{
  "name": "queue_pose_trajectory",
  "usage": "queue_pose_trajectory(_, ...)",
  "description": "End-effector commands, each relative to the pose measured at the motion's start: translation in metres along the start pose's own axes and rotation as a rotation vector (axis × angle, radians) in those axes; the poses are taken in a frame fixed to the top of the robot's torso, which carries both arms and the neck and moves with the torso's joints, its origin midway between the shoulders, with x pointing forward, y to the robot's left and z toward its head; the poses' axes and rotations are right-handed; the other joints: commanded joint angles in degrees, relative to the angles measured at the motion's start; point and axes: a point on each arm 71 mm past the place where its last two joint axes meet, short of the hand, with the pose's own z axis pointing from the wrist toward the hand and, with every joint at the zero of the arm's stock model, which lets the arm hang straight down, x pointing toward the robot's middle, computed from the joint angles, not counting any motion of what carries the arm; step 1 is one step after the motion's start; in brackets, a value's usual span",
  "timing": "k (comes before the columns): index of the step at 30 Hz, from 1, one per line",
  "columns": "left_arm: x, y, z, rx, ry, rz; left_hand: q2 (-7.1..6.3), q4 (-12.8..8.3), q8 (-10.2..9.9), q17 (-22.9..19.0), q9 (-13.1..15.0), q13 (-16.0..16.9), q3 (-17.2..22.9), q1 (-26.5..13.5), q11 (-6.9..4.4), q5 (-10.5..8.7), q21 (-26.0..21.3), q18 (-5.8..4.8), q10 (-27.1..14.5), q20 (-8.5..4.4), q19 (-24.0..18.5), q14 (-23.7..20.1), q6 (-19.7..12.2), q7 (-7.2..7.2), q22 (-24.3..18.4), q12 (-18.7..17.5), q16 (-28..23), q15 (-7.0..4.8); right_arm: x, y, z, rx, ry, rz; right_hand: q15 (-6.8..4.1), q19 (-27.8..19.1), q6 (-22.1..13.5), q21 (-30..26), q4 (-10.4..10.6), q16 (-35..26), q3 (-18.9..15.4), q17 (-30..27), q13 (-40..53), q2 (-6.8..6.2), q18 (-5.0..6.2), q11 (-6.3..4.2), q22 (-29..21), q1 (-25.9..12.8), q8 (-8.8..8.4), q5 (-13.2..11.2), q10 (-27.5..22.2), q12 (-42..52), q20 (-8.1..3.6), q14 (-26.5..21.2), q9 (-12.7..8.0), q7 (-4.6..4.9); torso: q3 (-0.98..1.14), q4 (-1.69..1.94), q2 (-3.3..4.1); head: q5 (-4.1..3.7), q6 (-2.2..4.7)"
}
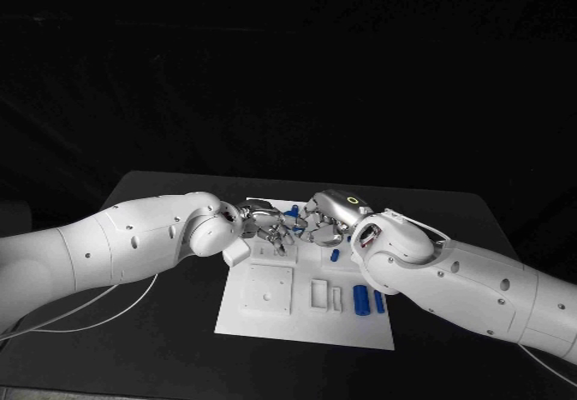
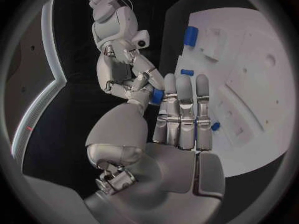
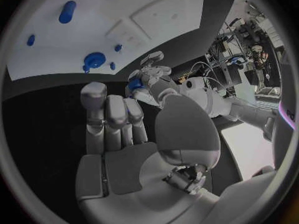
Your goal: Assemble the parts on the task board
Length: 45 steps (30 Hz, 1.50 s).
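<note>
The task board (image 1: 271,321) is lying on the black table (image 1: 168,333). Both robot hands are meeting above the board's far edge. The right robot hand (image 1: 323,218) is holding one small blue part (image 2: 157,96), the left robot hand opening beside it. Two blue cylinders (image 1: 370,300) are lying side by side on the board's near right area, just beside a white raised block (image 1: 320,295). A further blue piece (image 1: 335,255) is standing on the board beneath the right robot hand.
</note>
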Motion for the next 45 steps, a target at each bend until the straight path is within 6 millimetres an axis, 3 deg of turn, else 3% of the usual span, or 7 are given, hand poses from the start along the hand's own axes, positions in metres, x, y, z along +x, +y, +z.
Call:
queue_pose_trajectory(1, 0.0012, -0.0062, -0.0007, 0.040, 0.029, -0.024, -0.59, 0.56, -0.23, -0.07, 14.41, 0.15, -0.12, 0.39, 0.00, -0.20, -0.33, -0.86, -0.46, 0.04, 0.54, -0.23, 0.90, -0.98, -0.12, 0.41, 0.26, 0.25, 0.0058, -0.0055, -0.0025, 0.014, 0.035, -0.003, -0.31, 3.18, 0.36, 0.00, 0.13, -0.12, -0.18, 0.07, 0.05, 0.41, -0.13, -0.17, 4.39, 0.03, 0.24, -0.23, 0.00, -0.05, -0.52, 0.14, 0.08, -0.12, -0.01, 0.02, -0.03, -0.03, -0.13)
queue_pose_trajectory(8, 0.0016, -0.0056, -0.0017, 0.049, 0.052, -0.061, -0.25, 0.86, -0.29, -0.14, 13.91, 0.12, 0.00, 0.09, 0.13, 0.53, -0.51, -0.86, -0.81, 0.18, 0.27, -0.52, 0.47, -0.86, -0.21, 0.31, 0.22, 0.37, 0.0061, -0.0082, -0.0032, 0.015, 0.043, -0.005, -0.32, 3.16, 0.30, -0.14, 0.15, -0.17, -0.46, 0.08, 0.07, 0.50, -0.12, -0.16, 4.35, 0.18, 0.24, -0.28, -0.03, -0.06, -0.54, 0.11, 0.08, -0.11, -0.04, 0.02, -0.02, -0.06, -0.09)
queue_pose_trajectory(16, 0.0019, -0.0053, -0.0033, 0.063, 0.078, -0.106, 0.24, -0.83, -0.29, -0.15, 13.71, 0.12, 1.10, -0.25, 0.20, 1.47, -0.53, -0.86, -1.06, 0.25, 0.04, -0.85, 0.21, -0.83, -0.19, 0.28, 0.35, 0.45, 0.0065, -0.0109, -0.0036, 0.019, 0.050, -0.008, -0.32, 3.16, 0.30, -0.14, 0.15, -0.17, -0.46, 0.08, 0.07, 0.50, -0.12, -0.16, 4.35, 0.18, 0.24, -0.28, -0.03, -0.06, -0.54, 0.11, 0.08, -0.11, -0.01, -0.01, 0.01, -0.07, -0.11)
queue_pose_trajectory(20, 0.0020, -0.0047, -0.0045, 0.066, 0.088, -0.114, 0.22, -1.67, -0.28, -0.56, 10.24, -0.33, 1.19, 0.04, 0.47, 1.31, -0.79, -0.86, -1.41, 0.49, -0.31, -1.12, -0.03, -0.54, -0.31, -0.43, -0.41, 0.72, 0.0067, -0.0116, -0.0039, 0.018, 0.051, -0.009, -0.32, 3.16, 0.30, -0.14, 0.15, -0.17, -0.46, 0.08, 0.07, 0.50, -0.12, -0.16, 4.35, 0.18, 0.24, -0.28, -0.03, -0.06, -0.54, 0.11, 0.08, -0.11, -0.03, 0.00, 0.01, -0.11, -0.12)
queue_pose_trajectory(29, -0.0027, -0.0020, -0.0064, 0.059, 0.065, -0.108, 0.30, -2.14, -0.23, -0.46, 10.69, -0.19, 1.27, -0.34, 0.50, 2.53, -0.81, -0.86, -1.67, 0.51, -0.34, -1.36, -0.29, -0.50, -0.30, -0.18, -0.11, 0.74, 0.0065, -0.0114, -0.0052, 0.013, 0.049, -0.007, -0.35, 3.17, 0.31, -0.10, 0.13, -0.14, -0.60, 0.12, 0.15, 0.51, -0.11, -0.16, 4.38, 0.24, 0.25, -0.25, -0.01, -0.01, -0.57, 0.12, 0.08, -0.11, 0.01, 0.04, -0.01, -0.11, -0.26)
queue_pose_trajectory(45, -0.0039, 0.0013, -0.0048, 0.029, 0.034, -0.026, -1.30, -1.81, -0.33, -0.85, 9.08, -0.11, -0.03, -0.74, 0.91, 1.84, -1.31, -0.86, -2.81, 0.90, -0.83, -2.18, -0.95, 0.00, -0.55, -0.03, -0.41, 1.15, 0.0070, -0.0089, -0.0074, 0.004, 0.048, 0.013, -0.40, 3.19, 0.31, -0.13, 0.08, -0.19, -0.66, 0.12, 0.12, 0.48, -0.08, -0.19, 4.37, 0.29, 0.24, -0.19, -0.01, -0.06, -0.61, 0.12, 0.08, -0.12, -0.03, 0.01, 0.00, -0.01, -0.47)
